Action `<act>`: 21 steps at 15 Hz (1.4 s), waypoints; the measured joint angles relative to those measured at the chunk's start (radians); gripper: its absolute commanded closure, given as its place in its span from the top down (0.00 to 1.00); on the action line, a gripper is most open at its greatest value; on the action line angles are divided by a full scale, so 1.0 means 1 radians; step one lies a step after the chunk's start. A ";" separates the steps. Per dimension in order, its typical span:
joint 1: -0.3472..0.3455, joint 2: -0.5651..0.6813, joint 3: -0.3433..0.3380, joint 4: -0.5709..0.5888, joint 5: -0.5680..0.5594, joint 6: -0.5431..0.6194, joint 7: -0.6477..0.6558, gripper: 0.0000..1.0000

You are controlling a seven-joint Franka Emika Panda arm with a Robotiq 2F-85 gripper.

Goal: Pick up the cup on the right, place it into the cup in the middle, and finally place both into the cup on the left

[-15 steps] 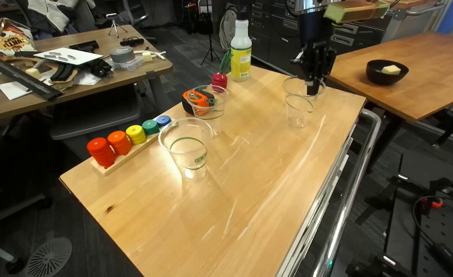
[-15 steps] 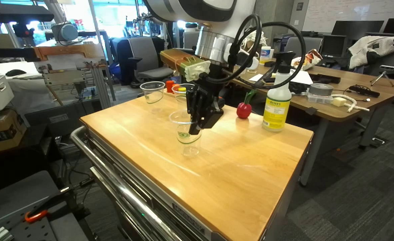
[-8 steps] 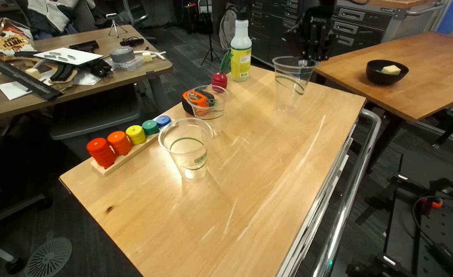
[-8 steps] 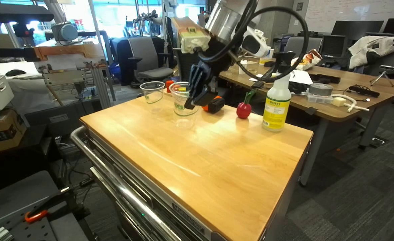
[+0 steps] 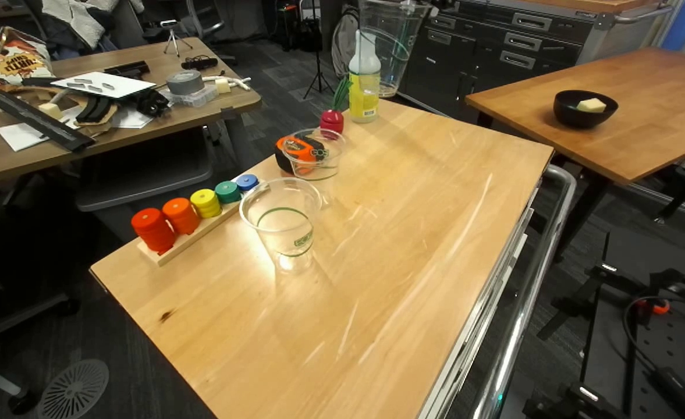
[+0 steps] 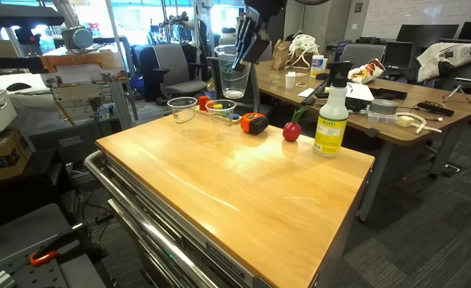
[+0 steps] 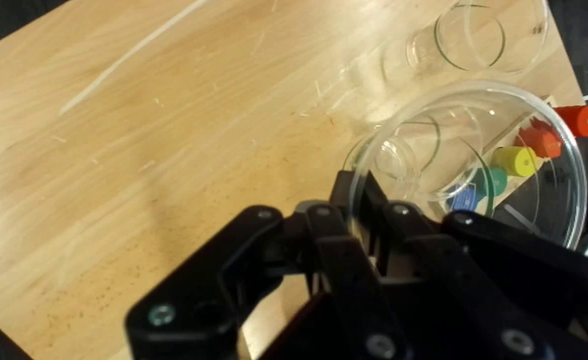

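The hand [image 7: 357, 188] pinches a clear cup [image 6: 233, 82], apparently green-banded.

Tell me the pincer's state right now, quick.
Pincer: closed, pinching the wall of a clear plastic cup at its rim and holding it above the wooden tabletop.

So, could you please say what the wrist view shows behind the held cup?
Visible through the held cup: the middle cup and orange, yellow, green, blue stacking rings; whatever the gripper covers is hidden.
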 measured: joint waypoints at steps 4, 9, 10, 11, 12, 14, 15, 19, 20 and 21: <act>0.042 0.085 0.034 0.106 -0.001 -0.022 0.032 0.02; 0.075 0.228 0.058 0.222 -0.004 -0.043 0.045 0.02; 0.078 0.254 0.060 0.241 -0.005 -0.044 0.045 0.02; 0.081 0.279 0.060 0.261 -0.005 -0.046 0.045 0.02; 0.082 0.302 0.061 0.278 -0.006 -0.051 0.045 0.02; 0.083 0.340 0.062 0.310 -0.006 -0.065 0.045 0.02; 0.083 0.356 0.062 0.323 -0.006 -0.072 0.045 0.02; 0.090 0.399 0.066 0.358 -0.016 -0.101 0.045 0.45; 0.093 0.404 0.067 0.364 -0.021 -0.108 0.045 0.55; 0.097 0.407 0.067 0.369 -0.026 -0.116 0.045 0.62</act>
